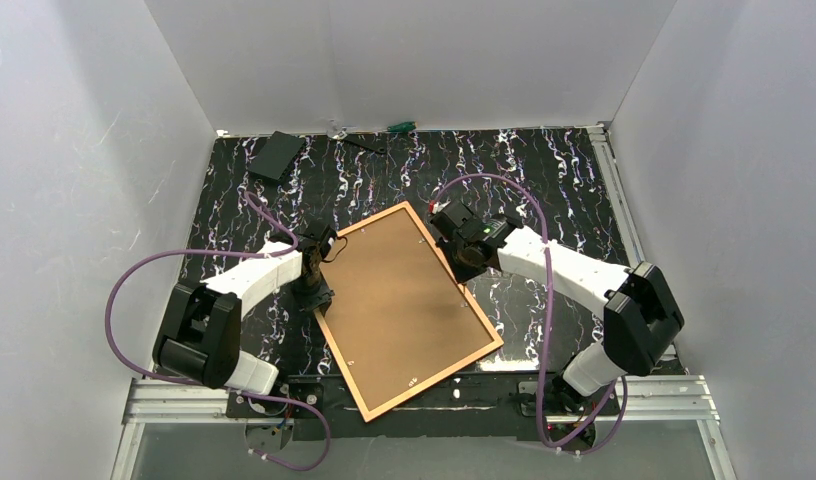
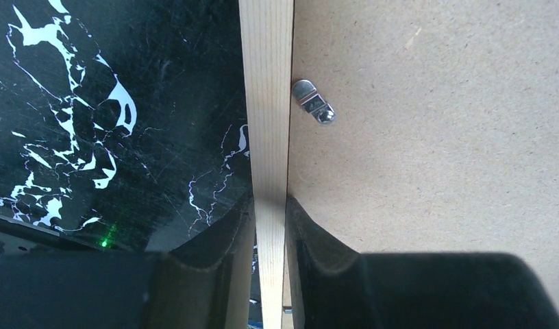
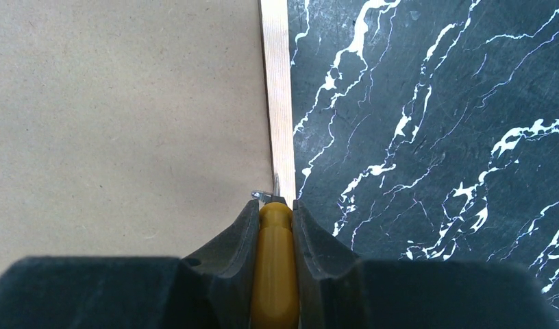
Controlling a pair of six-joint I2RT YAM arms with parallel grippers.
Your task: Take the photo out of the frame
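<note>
photo: the photo point(image 1: 409, 300) lies face down inside the frame point(image 2: 266, 82), plain brown back up, in the middle of the table point(image 1: 544, 170).
clips: a metal clip point(image 2: 313, 101) rests on the board just beside the left rail; another clip point(image 3: 265, 197) sits at the right rail.
left gripper: the left gripper point(image 2: 270, 233) is clamped across the left rail.
right gripper: the right gripper point(image 3: 275, 212) is clamped on a yellow-handled tool point(image 3: 275, 274), its tip at the right clip.
risk, tip: the tip may skid off the small clip and gouge the board.
risk, hold: prying hard could twist the thin rail or slide the frame.
</note>
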